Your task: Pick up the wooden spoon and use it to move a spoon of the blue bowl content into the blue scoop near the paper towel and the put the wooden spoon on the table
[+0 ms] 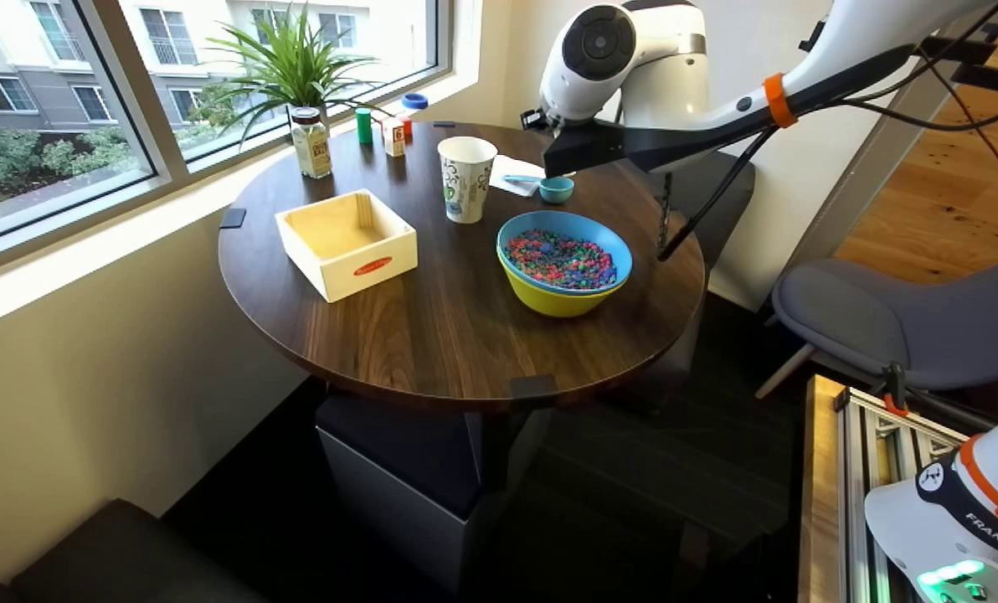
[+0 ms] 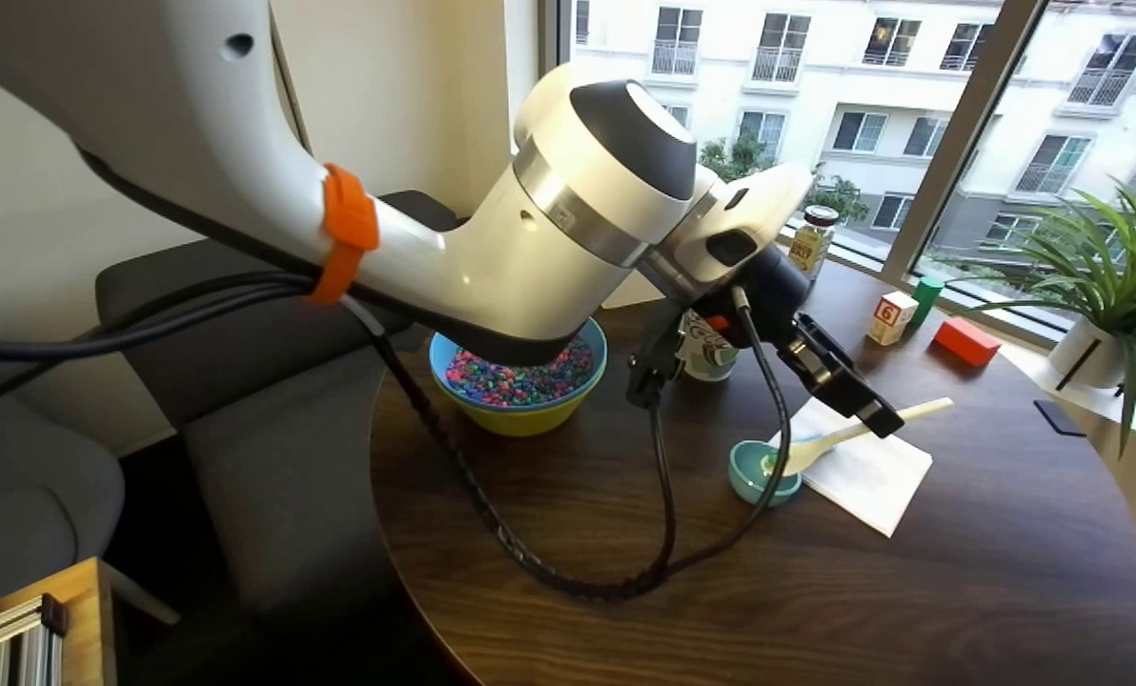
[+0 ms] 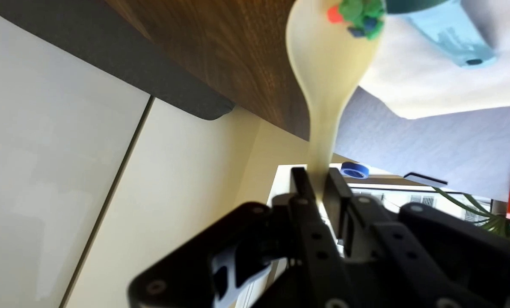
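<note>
The table (image 1: 432,335), round with a dark wood-grain top, bears the objects shown; the white robot arm (image 2: 568,210) reaches over it. A potted plant (image 1: 298,71) stands beside the table. A wooden box (image 1: 403,251) and the blue bowl (image 1: 559,221), yellow on its lower outside, rest well apart on the top. The gripper (image 3: 318,184) pinches the handle of the wooden spoon (image 3: 323,81) between its fingertips. A patterned paper cup (image 1: 468,184) stands upright near the bowl. The paper towel (image 2: 878,491) lies flat. The spoon's head overlaps the mouth of the blue scoop (image 2: 747,484) in an exterior view; whether the two touch cannot be told. A jar (image 1: 311,144) stands upright near the box. The scoop sits at the edge of the towel, its handle on the sheet. A red block (image 2: 966,341), a green cylinder (image 2: 926,297) and a numbered block (image 2: 891,317) are grouped near one another. Smallest are the multicoloured pieces (image 1: 562,260): a heap fills the lower part of the bowl, and a few, green, red and dark blue, lie on the spoon's head.
</note>
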Robot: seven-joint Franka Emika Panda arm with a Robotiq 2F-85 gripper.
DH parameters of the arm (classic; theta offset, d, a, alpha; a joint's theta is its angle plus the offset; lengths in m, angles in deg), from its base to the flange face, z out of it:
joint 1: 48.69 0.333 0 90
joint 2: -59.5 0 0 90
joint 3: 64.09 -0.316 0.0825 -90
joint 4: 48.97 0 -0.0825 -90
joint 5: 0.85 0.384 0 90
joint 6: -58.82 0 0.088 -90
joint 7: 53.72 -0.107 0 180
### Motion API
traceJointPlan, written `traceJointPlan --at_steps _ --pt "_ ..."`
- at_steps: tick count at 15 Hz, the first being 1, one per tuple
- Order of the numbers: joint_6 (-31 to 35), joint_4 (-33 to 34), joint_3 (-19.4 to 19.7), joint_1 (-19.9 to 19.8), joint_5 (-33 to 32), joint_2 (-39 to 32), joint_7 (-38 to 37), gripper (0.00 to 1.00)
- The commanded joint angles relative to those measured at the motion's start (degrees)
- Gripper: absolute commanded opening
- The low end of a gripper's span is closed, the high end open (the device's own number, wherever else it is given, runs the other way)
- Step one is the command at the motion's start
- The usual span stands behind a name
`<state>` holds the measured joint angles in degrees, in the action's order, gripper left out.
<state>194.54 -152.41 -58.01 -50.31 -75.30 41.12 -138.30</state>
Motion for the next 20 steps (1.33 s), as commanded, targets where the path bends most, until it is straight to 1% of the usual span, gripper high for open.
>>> traceJointPlan --at_steps 1,9,14,16,20 --pt "-2.62 1.04 -0.04 1.15 -4.41 -1.15 -3.65 0.03" --pt "-5.28 0.5 -1.22 1.59 -12.61 -1.2 -7.62 0.03" --pt "-5.84 0.25 -2.1 1.46 -16.28 -1.52 -9.95 0.03" --pt "-6.15 0.08 -2.39 1.59 -18.8 -1.52 -11.41 0.03" --pt "-6.69 -0.5 -3.28 1.43 -21.3 -1.48 -12.55 0.03"
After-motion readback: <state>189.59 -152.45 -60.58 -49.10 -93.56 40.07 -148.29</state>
